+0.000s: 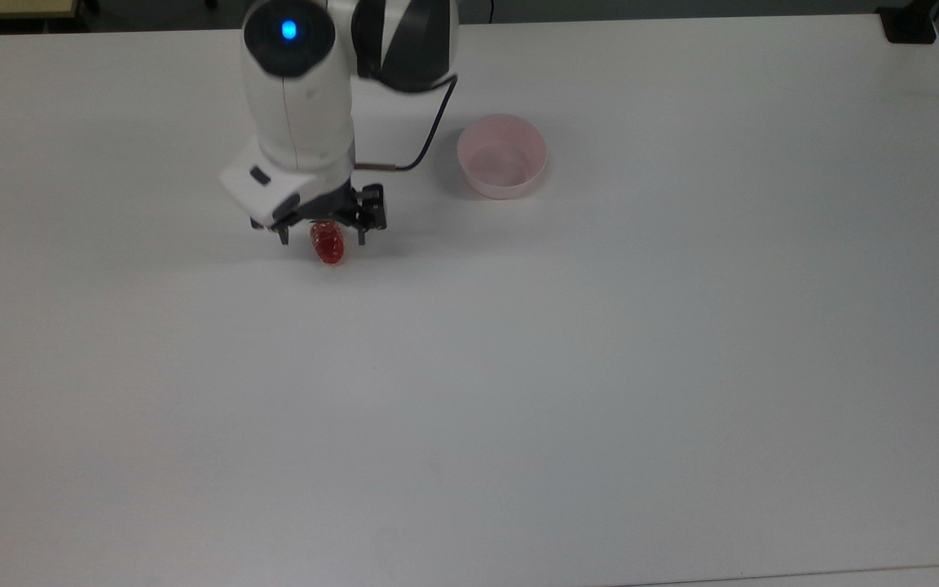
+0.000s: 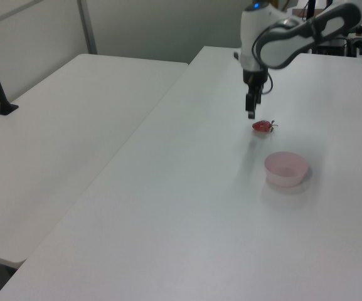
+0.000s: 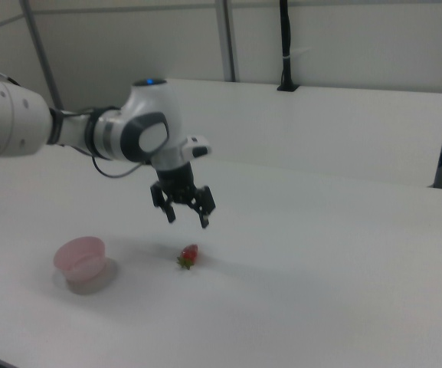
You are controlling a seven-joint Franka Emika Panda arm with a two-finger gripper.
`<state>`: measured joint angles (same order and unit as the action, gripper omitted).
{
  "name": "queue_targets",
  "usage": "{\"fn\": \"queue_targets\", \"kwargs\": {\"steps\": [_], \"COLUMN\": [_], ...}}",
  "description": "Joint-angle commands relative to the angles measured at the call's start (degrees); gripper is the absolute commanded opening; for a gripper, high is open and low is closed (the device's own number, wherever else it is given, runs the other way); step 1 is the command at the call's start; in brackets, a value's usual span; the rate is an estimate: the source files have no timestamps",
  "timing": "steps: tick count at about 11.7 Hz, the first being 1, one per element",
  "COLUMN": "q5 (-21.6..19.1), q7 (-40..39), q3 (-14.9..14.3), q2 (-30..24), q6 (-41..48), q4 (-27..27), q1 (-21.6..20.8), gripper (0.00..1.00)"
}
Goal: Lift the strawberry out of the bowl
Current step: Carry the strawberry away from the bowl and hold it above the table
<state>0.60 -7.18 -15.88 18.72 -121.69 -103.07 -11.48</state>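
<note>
On the table (image 3: 335, 276) you have the strawberry (image 3: 189, 255) lying free, out of the bowl (image 3: 80, 261) nearby, likely just set down, as the gripper (image 3: 185, 213) hangs above it, spread wide and empty.

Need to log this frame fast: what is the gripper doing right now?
Gripper: open, holding nothing; the small glossy red strawberry lies on the white table below it.
</note>
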Motion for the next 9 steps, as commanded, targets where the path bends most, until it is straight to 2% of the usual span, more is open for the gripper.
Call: {"fn": "queue_targets", "kwargs": {"steps": [1,3,5,6,8,9], "q5": [0.8,0.9,0.1,-0.1,-0.1,-0.1], "q7": [3.5,3.5,3.2,3.1,3.1,3.1], "q3": [1.3,5.1,5.5,5.8,9.7,11.2], "q2": [-12.1,-16.9,-17.8,-17.8,-17.6,-17.6], "q6": [14.1,23.3,28.6,28.5,28.4,28.4], "q4": [2.3,4.8,7.9,8.5,9.6,9.6], "q1": [-1.2,-0.2,0.9,2.7,7.8,9.1], "gripper": [1.00,1.00,1.00,1.00,1.00,1.00]}}
